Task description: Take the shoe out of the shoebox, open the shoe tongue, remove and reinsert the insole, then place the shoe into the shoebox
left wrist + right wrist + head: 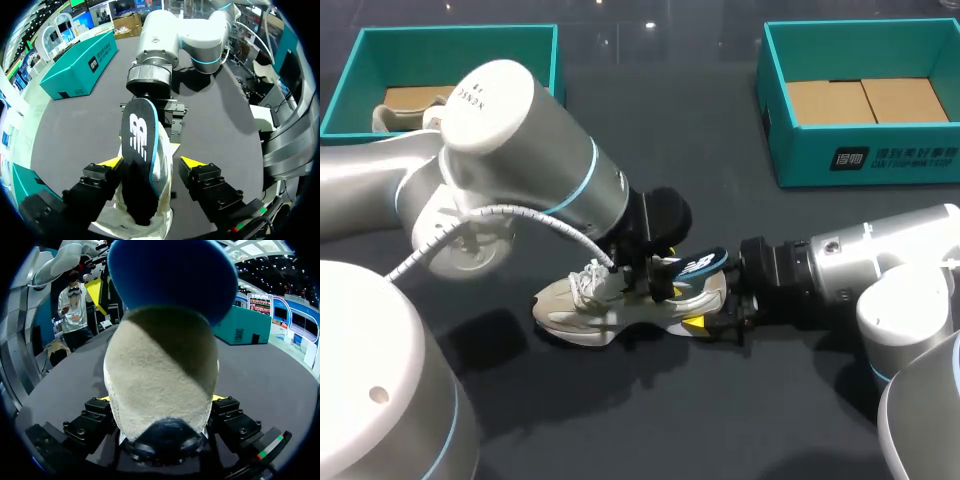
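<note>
The beige sneaker is sitting on its sole near the middle of the dark bench, with its toe pointing toward the left arm's side. Its black, blue-edged insole is sticking up out of the opening, with its front end tucked inside and its rear end rising above the heel. The right gripper is clasping the heel, its jaws pressing on it from both sides. The left gripper is hanging over the opening, its jaws spread wide and straddling the sneaker and insole. Well apart, at the bench's far side, the left shoebox is holding a second shoe, and the right shoebox is showing its cardboard floor.
</note>
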Controlling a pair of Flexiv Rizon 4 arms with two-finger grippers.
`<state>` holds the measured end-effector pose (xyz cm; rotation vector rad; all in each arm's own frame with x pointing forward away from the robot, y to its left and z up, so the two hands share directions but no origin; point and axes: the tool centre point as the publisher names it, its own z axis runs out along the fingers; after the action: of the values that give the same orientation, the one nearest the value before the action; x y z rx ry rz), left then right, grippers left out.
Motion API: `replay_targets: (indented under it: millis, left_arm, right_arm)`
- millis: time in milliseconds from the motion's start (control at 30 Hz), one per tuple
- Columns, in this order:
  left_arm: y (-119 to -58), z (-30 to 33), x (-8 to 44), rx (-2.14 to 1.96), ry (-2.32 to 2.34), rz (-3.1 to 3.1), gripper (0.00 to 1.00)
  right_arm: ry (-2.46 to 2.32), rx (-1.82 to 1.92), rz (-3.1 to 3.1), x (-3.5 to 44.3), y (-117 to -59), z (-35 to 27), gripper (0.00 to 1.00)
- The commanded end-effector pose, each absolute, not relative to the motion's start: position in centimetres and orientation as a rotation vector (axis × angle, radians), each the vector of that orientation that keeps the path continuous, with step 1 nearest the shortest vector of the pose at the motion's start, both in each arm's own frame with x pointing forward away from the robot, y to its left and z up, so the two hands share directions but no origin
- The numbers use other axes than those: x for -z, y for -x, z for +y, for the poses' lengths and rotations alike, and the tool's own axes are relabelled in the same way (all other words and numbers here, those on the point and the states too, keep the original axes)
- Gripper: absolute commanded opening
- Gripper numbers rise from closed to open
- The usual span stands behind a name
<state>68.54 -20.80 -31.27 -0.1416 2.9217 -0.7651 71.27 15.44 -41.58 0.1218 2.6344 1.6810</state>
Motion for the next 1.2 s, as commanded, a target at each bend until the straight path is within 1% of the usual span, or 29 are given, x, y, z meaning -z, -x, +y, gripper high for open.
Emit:
replay_targets:
  millis: [33,133,233,300,333,400,500,767,800,833,867,900,933,1200]
  left_arm:
    - [-67.4,-20.7,31.3,0.749,0.163,2.831,0.83]
    - [-67.4,-21.1,31.5,0.748,0.159,2.815,0.81]
    - [-67.9,-21.4,31.6,0.738,0.171,2.789,0.76]
    - [-68.3,-21.7,31.7,0.734,0.174,2.783,0.68]
    - [-68.5,-21.8,31.8,0.726,0.178,2.772,0.58]
    - [-68.9,-22.1,32.1,0.713,0.182,2.764,0.53]
    - [-69.4,-22.5,32.6,0.692,0.183,2.766,0.49]
    - [-70.0,-23.4,33.5,0.653,0.174,2.776,0.47]
    - [-70.1,-23.5,33.6,0.646,0.177,2.77,0.44]
    - [-70.1,-23.6,33.7,0.645,0.178,2.77,0.38]
    - [-70.2,-23.6,33.7,0.642,0.179,2.769,0.28]
    - [-70.4,-23.7,33.8,0.639,0.183,2.768,0.09]
    - [-70.5,-23.7,33.8,0.637,0.185,2.768,0.0]
    - [-70.9,-23.2,32.7,0.691,0.21,2.762,0.0]
  right_arm:
    - [-0.123,-1.676,2.639,41.6,-71.3,15.5,0.0]
    - [-0.123,-1.676,2.639,41.6,-71.3,15.5,0.0]
    - [-0.123,-1.676,2.639,41.6,-71.3,15.5,0.0]
    - [-0.123,-1.676,2.639,41.6,-71.3,15.5,0.0]
    - [-0.123,-1.676,2.639,41.6,-71.3,15.5,0.0]
    - [-0.123,-1.676,2.639,41.6,-71.3,15.5,0.0]
    - [-0.123,-1.676,2.639,41.6,-71.3,15.5,0.0]
    - [-0.123,-1.676,2.639,41.6,-71.3,15.5,0.0]
    - [-0.123,-1.676,2.639,41.6,-71.3,15.5,0.0]
    - [-0.123,-1.676,2.639,41.6,-71.3,15.5,0.0]
    - [-0.123,-1.676,2.639,41.6,-71.3,15.5,0.0]
    - [-0.123,-1.676,2.639,41.6,-71.3,15.5,0.0]
    - [-0.123,-1.676,2.639,41.6,-71.3,15.5,0.0]
    - [-0.123,-1.676,2.639,41.6,-71.3,15.5,0.0]
